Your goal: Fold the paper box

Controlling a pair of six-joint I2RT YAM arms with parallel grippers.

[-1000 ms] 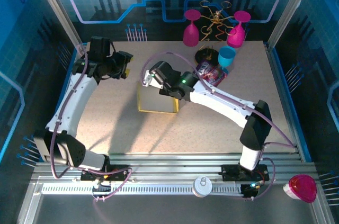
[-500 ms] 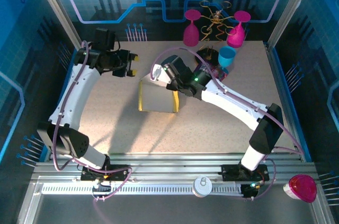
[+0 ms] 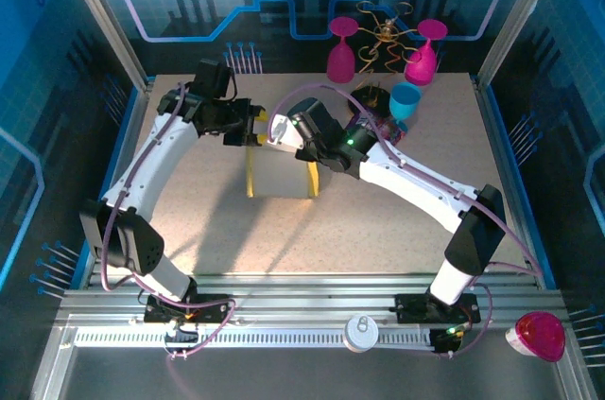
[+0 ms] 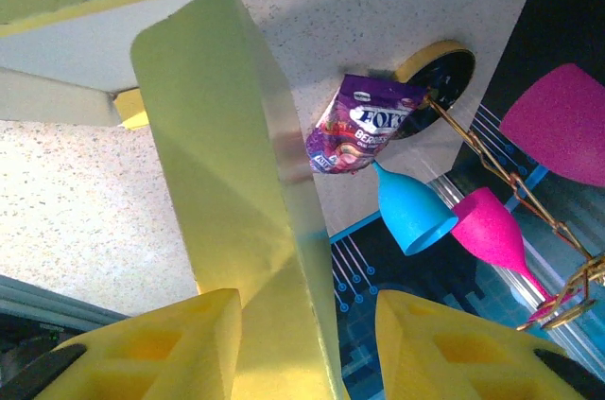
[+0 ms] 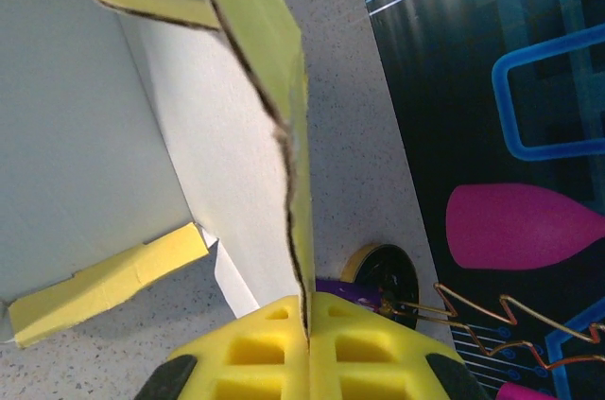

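Box: the paper box (image 3: 281, 171) sits mid-frame in the top view, with its pale base flat on the table (image 3: 189, 220) and yellow side walls raised at left and right.
Right gripper: the right gripper (image 5: 307, 317) is pinched tight on the top edge of one raised wall, with no gap between its pads.
Left gripper: the left gripper (image 4: 307, 348) stands wide apart. A yellow flap runs up between its fingers, unclamped.
Done: two walls look up, and small corner tabs show inside.
To do: the flap by the left gripper looks neither folded over nor locked — roughly halfway, I'd say.
Nearby: the purple snack packet (image 4: 354, 126) and blue cup (image 4: 411, 211) lie beyond the box, apart from it.
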